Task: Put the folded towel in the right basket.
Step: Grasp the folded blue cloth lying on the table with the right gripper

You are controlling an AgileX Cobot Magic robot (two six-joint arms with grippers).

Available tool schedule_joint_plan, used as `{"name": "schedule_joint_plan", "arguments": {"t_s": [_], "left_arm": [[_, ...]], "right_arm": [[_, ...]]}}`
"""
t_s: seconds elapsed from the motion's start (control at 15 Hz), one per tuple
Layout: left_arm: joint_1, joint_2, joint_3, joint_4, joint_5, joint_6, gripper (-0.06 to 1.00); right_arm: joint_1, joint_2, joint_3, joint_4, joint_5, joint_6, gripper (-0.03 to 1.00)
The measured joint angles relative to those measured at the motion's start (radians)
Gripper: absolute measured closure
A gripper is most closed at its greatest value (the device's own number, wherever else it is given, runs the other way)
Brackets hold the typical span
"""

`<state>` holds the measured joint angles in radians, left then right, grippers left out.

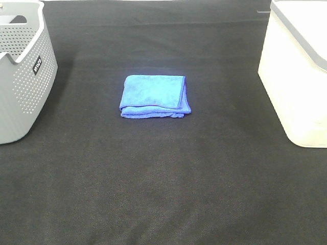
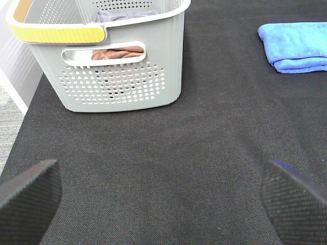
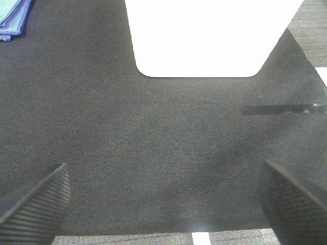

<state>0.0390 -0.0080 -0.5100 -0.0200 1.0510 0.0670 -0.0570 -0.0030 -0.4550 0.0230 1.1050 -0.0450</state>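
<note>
The soft, light folded towel (image 1: 155, 96) likely pinches best across its stacked edge; left hand (image 2: 162, 200) and right hand (image 3: 163, 200) gape empty.

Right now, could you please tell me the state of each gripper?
Left gripper: open, holding nothing.
Right gripper: open, holding nothing.

Bare cloth (image 1: 168, 168) between towel (image 1: 155, 95) and baskets.
</note>
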Motion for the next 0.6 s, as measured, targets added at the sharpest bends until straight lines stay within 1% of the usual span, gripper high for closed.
{"name": "schedule_joint_plan", "arguments": {"t_s": [0.27, 0.33, 0.4, 0.47, 0.6], "left_arm": [[0.000, 0.000, 0.000, 0.000, 0.000, 0.000, -0.05], [0.000, 0.000, 0.000, 0.000, 0.000, 0.000, -0.05], [0.000, 0.000, 0.000, 0.000, 0.000, 0.000, -0.05], [0.000, 0.000, 0.000, 0.000, 0.000, 0.000, -0.05], [0.000, 0.000, 0.000, 0.000, 0.000, 0.000, -0.05]], "right_arm": [[0.000, 0.000, 0.000, 0.000, 0.000, 0.000, 0.01], [0.000, 0.011, -0.005, 0.011, 0.000, 0.000, 0.01], [0.000, 0.067, -0.034, 0.039, 0.002, -0.001, 0.01], [0.000, 0.186, -0.104, 0.087, 0.003, -0.001, 0.01], [0.000, 0.496, -0.337, 0.205, 0.013, -0.001, 0.01]]}}
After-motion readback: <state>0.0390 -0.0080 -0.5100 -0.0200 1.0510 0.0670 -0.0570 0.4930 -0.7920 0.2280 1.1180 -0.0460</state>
